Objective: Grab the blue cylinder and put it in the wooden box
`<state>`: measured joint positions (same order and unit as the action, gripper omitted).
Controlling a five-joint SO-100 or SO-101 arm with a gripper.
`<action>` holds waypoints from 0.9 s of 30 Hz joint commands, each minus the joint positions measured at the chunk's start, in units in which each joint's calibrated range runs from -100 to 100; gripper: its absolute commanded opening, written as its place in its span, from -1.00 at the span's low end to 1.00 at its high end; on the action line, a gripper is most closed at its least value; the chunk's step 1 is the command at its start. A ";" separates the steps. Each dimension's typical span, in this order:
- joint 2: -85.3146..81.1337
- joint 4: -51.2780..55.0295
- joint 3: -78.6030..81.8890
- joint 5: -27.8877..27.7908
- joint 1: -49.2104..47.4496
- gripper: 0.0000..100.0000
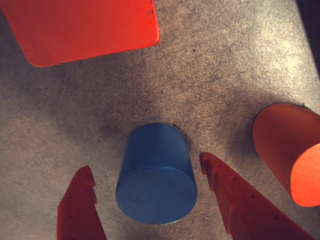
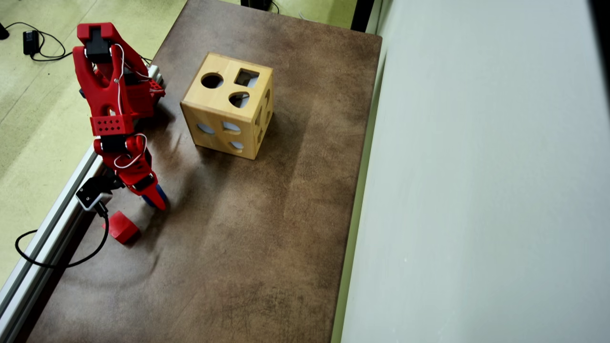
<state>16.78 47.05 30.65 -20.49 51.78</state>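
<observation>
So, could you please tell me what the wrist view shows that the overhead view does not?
Only the wrist view shows the blue cylinder whole, standing on the table between the open tool's fingers with gaps on both sides, plus an orange-red rounded block at right. Only the overhead view shows the wooden box, with round, square and other holes, and the whole red arm. Both show the brown table, the tool and a red cube; overhead, the cylinder is just a blue sliver.

I see a red cube (image 2: 123,227) near the desk's (image 2: 248,247) left edge in the overhead view; the wrist view adds an orange-red rounded block (image 1: 290,150) standing at right.
</observation>
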 commanded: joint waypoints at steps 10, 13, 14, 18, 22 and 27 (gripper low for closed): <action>-0.18 -0.69 -2.21 0.15 -0.66 -0.33; 1.44 -0.69 -2.30 -0.10 -0.66 -0.32; 2.03 -0.69 -2.30 -0.10 -0.66 -0.32; 2.20 -0.69 -2.30 -0.10 -0.66 -0.32; 2.12 -0.69 -2.30 -0.20 -0.66 -0.33; 1.95 -0.69 -2.30 0.15 -0.66 -0.34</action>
<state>19.41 46.65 30.20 -20.49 51.35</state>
